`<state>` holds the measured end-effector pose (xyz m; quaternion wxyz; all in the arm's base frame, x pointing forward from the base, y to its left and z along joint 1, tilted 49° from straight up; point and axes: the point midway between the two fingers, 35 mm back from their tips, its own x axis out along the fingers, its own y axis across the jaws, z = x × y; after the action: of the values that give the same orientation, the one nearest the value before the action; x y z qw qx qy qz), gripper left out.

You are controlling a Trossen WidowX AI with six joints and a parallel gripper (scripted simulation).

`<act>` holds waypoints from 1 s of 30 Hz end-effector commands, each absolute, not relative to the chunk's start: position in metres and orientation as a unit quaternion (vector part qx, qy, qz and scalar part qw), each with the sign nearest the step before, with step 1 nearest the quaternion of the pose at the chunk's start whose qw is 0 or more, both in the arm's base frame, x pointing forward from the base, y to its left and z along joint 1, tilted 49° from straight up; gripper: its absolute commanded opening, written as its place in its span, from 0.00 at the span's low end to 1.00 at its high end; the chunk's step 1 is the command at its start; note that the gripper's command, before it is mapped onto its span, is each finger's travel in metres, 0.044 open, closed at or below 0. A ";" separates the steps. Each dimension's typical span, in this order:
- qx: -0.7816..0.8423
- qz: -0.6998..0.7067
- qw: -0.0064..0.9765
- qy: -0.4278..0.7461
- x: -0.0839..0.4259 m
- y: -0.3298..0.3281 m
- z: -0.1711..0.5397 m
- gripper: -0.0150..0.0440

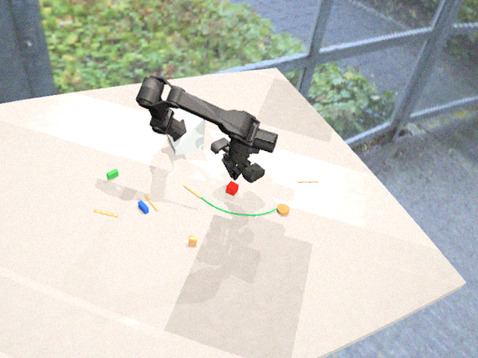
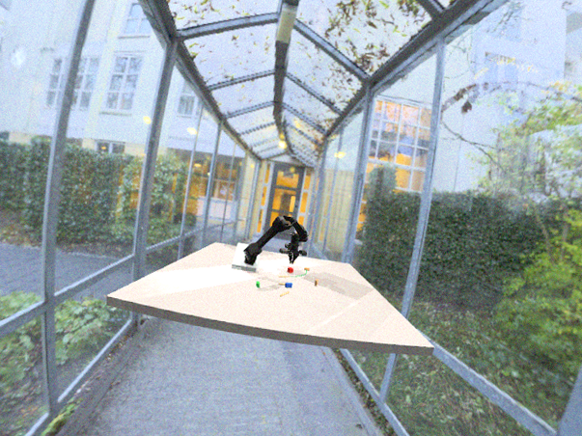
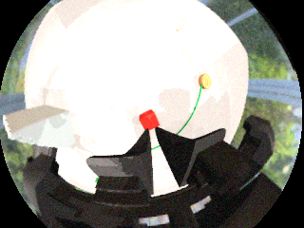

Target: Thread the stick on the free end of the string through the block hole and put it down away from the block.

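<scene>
The thin wooden stick (image 1: 192, 191) (image 2: 283, 276) lies on the table. The green string (image 1: 240, 214) (image 3: 194, 114) curves from it to the round wooden button (image 1: 282, 209) (image 2: 306, 269) (image 3: 205, 81). A small orange-tan wooden block (image 1: 192, 241) (image 2: 315, 282) stands nearer the front in the top view; no hole can be made out. My gripper (image 1: 234, 178) (image 2: 292, 261) (image 3: 151, 129) is nearly shut, with nothing seen between its fingers. It points down above the table, close to a red cube (image 1: 231, 188) (image 2: 290, 269) (image 3: 149, 120), right of the stick in the top view.
A blue block (image 1: 143, 207) (image 2: 288, 284) lies beside a loose stick (image 1: 151, 202). Other loose sticks lie at the left (image 1: 105, 213) and right (image 1: 307, 182). A green block (image 1: 112, 175) (image 2: 257, 284) is at the left. The arm's pale base (image 1: 193, 142) is behind.
</scene>
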<state>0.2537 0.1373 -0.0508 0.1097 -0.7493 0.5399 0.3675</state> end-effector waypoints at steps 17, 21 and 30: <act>-0.749 0.368 0.110 0.540 0.254 0.137 -0.051 0.25; -0.749 0.368 0.110 0.540 0.254 0.137 -0.051 0.43; -0.749 0.368 0.110 0.540 0.254 0.137 -0.051 0.57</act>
<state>0.2537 0.1372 -0.0508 0.1098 -0.7492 0.5400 0.3676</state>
